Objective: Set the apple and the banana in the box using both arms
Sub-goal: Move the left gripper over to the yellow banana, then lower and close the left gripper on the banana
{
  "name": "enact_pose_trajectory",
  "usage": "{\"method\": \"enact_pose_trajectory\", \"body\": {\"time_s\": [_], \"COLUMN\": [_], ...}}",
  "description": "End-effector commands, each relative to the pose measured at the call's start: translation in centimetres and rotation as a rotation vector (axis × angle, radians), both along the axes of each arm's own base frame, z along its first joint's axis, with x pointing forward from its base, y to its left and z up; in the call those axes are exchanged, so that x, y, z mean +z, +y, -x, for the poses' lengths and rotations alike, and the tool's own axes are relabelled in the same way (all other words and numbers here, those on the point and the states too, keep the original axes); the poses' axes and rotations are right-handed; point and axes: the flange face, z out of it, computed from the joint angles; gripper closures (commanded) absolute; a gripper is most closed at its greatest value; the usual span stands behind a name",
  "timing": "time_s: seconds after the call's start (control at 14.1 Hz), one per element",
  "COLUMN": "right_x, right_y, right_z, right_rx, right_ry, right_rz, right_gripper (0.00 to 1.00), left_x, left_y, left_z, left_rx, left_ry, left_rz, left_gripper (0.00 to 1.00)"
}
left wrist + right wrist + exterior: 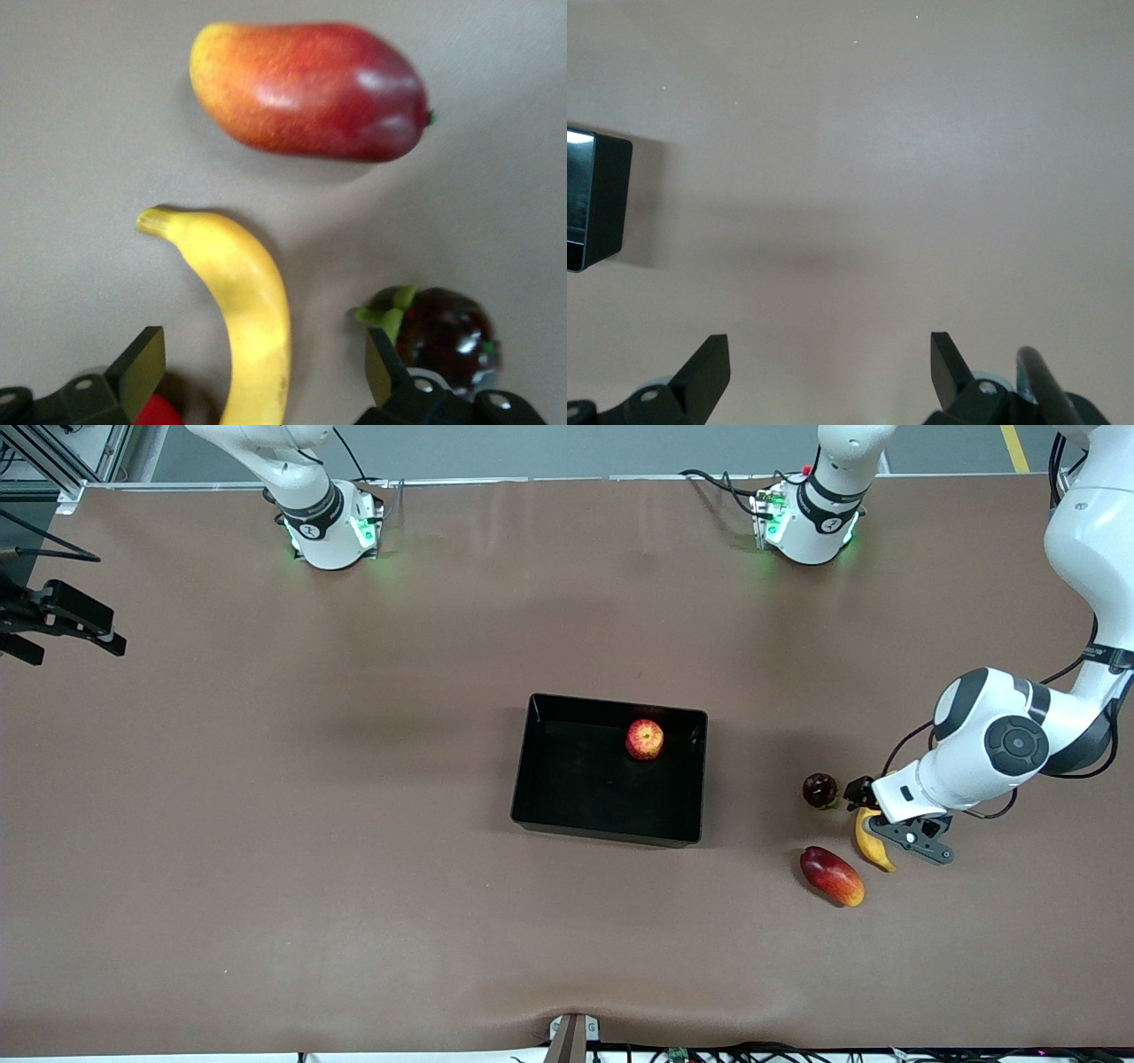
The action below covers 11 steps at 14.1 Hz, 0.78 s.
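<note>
Nearest you lies the oval red fruit point(832, 876) on the surface point(266, 824). Then look at the box point(532, 779): the apple point(645, 740) sits inside. The left claw point(264, 372) hangs released astride the banana point(873, 846), beside a maroon fruit point(819, 790). The right claw point(830, 372) waits, spread, at the right arm's end.

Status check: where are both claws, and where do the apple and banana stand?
Left claw open, straddling the banana on the table. Right claw open, waiting at its end. Apple in the box. Maroon fruit and red-yellow oval fruit close beside banana.
</note>
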Motion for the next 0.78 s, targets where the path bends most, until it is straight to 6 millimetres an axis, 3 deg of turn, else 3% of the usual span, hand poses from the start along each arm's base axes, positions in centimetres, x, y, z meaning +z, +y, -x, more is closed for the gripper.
{"method": "enact_pose_trajectory", "body": {"time_s": [0.0, 0.21, 0.43, 0.57, 0.71], "right_x": [0.2, 0.2, 0.3, 0.2, 0.1], "right_y": [0.1, 0.1, 0.1, 0.1, 0.1], "right_z": [0.1, 0.1, 0.0, 0.0, -0.1], "right_rx": [0.012, 0.012, 0.012, 0.012, 0.012], "right_ry": [-0.004, -0.004, -0.007, -0.007, -0.007], "right_rz": [-0.006, -0.006, -0.006, -0.006, -0.006], "right_gripper": [0.0, 0.0, 0.0, 0.0, 0.0], "left_x": [-1.0, -2.3, -3.2, -3.8, -4.7], "left_y": [0.6, 1.3, 1.2, 1.2, 1.3], "left_z": [0.5, 1.1, 1.3, 1.4, 1.5], "left_rx": [-0.028, -0.021, -0.025, -0.023, -0.031], "left_ry": [0.003, 0.026, 0.04, 0.04, 0.046], "left_rz": [-0.016, -0.023, -0.019, -0.007, -0.009], "left_gripper": [0.1, 0.21, 0.24, 0.34, 0.51]}}
